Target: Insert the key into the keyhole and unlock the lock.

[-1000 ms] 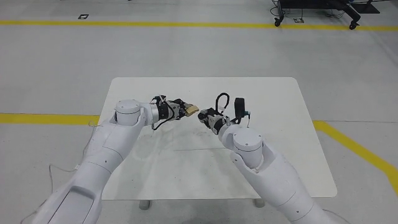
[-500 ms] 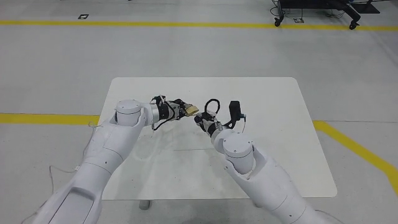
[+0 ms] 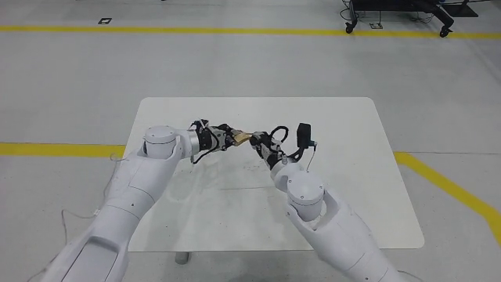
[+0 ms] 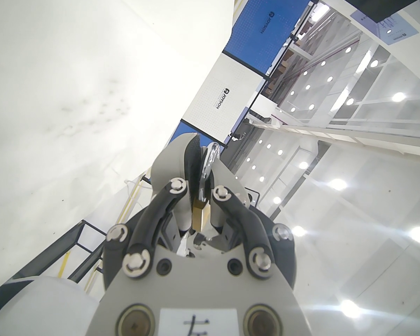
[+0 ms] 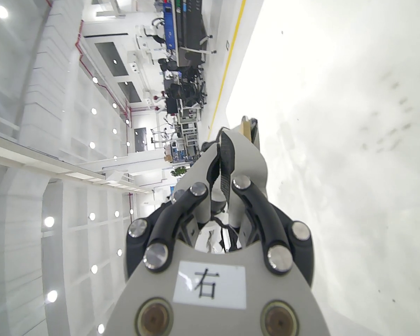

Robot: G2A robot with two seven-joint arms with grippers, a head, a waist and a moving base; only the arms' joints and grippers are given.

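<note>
Lock (image 3: pixel 240 136) held in the air above the table's (image 3: pixel 344 125) far half.
Left gripper (image 4: pixel 203 171) is clenched on the brass lock, with the shackle (image 4: pixel 210 160) poking out past its tips. Right gripper (image 5: pixel 232 141), fingers pressed together with whatever they pinch hidden, sits right at the lock's end over the same part of the table.

top: overhead, looking down at table (image 3: pixel 344 125) | wrists: close behind fingers (image 4: pixel 168 162)

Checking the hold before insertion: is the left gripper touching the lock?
Touching. The left wrist view shows the left gripper with its jaws closed on the lock, brass body and shackle pinched between them.
</note>
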